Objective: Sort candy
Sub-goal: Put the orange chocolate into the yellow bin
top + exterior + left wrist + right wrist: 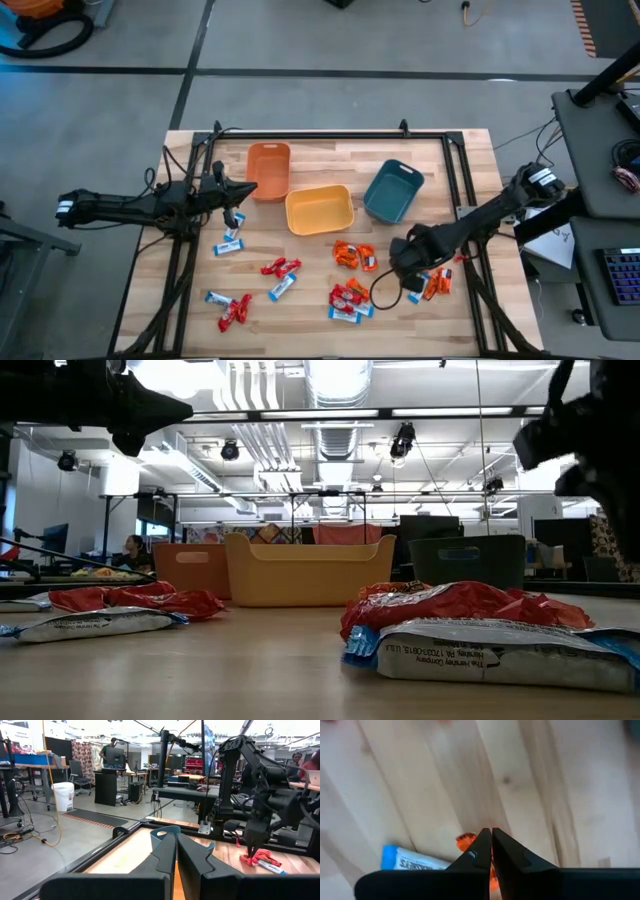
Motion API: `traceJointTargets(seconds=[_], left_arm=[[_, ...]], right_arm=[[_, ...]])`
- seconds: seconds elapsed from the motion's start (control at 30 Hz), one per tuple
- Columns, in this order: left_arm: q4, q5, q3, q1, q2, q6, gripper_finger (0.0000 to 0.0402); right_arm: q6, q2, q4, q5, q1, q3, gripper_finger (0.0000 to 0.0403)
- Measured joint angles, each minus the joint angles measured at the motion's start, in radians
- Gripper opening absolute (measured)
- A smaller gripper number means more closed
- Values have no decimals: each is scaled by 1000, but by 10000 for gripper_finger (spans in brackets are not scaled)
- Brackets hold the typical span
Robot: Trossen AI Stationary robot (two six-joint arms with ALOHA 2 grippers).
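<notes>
The candy lies scattered on the wooden table: red wrappers (pixel 281 267), orange packets (pixel 354 255) and blue-and-white bars (pixel 229 247). My left gripper (pixel 247 189) hovers shut above the table, right beside the orange bin (pixel 268 168), and holds nothing; in the left wrist view its fingers (pixel 176 855) point toward the teal bin (pixel 167 833). My right gripper (pixel 415 283) points down at a small cluster of orange packets (pixel 436 285) near the table's right edge and is shut on nothing. A blue-and-white bar (pixel 410 862) lies just beside it. My right gripper (pixel 491 842) is over an orange packet (pixel 465 840) with its two fingers shut, coming from above and pointing down. Only a bit of the wrapper shows beside and under the fingers.
Three bins stand in a row at the table's far half: orange, yellow (pixel 320 210) and teal (pixel 392 190). A black frame rail (pixel 330 135) runs along the far edge. More candy piles lie near the front middle (pixel 348 300) and front left (pixel 232 310).
</notes>
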State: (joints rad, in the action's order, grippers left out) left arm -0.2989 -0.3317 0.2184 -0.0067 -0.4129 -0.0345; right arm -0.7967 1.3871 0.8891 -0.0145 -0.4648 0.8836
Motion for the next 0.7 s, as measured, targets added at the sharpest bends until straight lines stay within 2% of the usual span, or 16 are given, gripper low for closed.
traceJointTargets(seconds=[0.1,0.23,0.37,0.47,0.57,0.7], left_arm=[[0,0,0,0,0,0,0],[0,0,0,0,0,0,0],[0,0,0,0,0,0,0],[0,0,0,0,0,0,0],[0,0,0,0,0,0,0],[0,0,0,0,0,0,0]], right_arm=[[-2,-49,-34,-44,0,3,8],[-33,-117,-26,-18,0,5,9],[-245,-153,60,21,3,0,9],[-363,-155,63,104,7,-1,17],[-407,-142,63,147,5,-2,46],[-430,-97,63,151,8,-2,112]])
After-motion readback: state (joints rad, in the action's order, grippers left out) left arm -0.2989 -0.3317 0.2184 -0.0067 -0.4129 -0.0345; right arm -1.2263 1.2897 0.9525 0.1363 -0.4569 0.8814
